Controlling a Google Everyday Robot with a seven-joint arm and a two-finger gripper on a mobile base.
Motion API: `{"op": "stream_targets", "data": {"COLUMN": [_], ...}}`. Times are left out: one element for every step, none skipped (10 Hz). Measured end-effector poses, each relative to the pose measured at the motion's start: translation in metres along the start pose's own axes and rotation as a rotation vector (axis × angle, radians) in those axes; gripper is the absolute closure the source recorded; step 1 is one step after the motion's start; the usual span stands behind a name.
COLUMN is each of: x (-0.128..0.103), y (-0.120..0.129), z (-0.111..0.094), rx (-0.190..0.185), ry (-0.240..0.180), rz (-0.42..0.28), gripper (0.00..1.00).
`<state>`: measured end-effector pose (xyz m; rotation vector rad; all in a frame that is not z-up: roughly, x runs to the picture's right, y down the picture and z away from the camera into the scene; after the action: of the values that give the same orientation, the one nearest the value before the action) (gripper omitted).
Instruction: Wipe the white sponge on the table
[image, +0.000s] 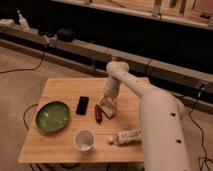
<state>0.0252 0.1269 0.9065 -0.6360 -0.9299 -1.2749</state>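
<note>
From where I stand, the gripper (108, 99) hangs at the end of the forearm, which comes down from the elbow over the middle of the tabletop (62, 90). It sits right on top of the white sponge (108, 109). The sponge is a pale block resting on the boards just right of centre, directly under the gripper, at its 6 o'clock as seen from the camera. The two look to be touching, but I cannot tell whether the gripper is clamped on the sponge or only pressing on it.

The sponge's long axis seems to run roughly from 11 to 5 o'clock, though it is too blurred to be sure.

What matters for a wipe is what lies around it. A small red object (98, 113) sits just beside the sponge at its 8 o'clock, nearly touching. A black phone (82, 105) lies near at 9 o'clock. The white tube (128, 136) is at 5 o'clock and the white cup (85, 140) at 7 o'clock, both further off. I'd judge the bare boards toward 12 and 3 o'clock give the freest stroke.
</note>
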Motion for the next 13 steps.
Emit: {"op": "stream_targets", "data": {"x": [-0.011,-0.021,-0.028,-0.036,-0.044,-0.049,-0.060,-0.068,-0.073,-0.076,-0.077,-0.073,-0.068], "y": [0.003,0.010,0.019,0.029,0.046,0.058,0.081,0.098,0.109,0.119,0.130,0.144,0.157], "z": [0.004,0.004,0.003,-0.002,-0.011,-0.017,-0.025,-0.029,-0.032,-0.033,-0.033,-0.034,-0.037], "rx": [-0.017,-0.027,-0.037,-0.041,-0.042,-0.036,-0.029,-0.020,-0.009,0.009,0.030,0.050,0.065], "ry": [-0.003,0.000,0.011,0.029,0.059,0.081,0.110,0.133,0.155,0.184,0.221,0.260,0.292], "rz": [0.018,0.052,0.094,0.144,0.214,0.261,0.335,0.389,0.418,0.437,0.450,0.463,0.469], "gripper": [0.61,0.61,0.61,0.61,0.61,0.61,0.61,0.61,0.61,0.61,0.61,0.61,0.61]}}
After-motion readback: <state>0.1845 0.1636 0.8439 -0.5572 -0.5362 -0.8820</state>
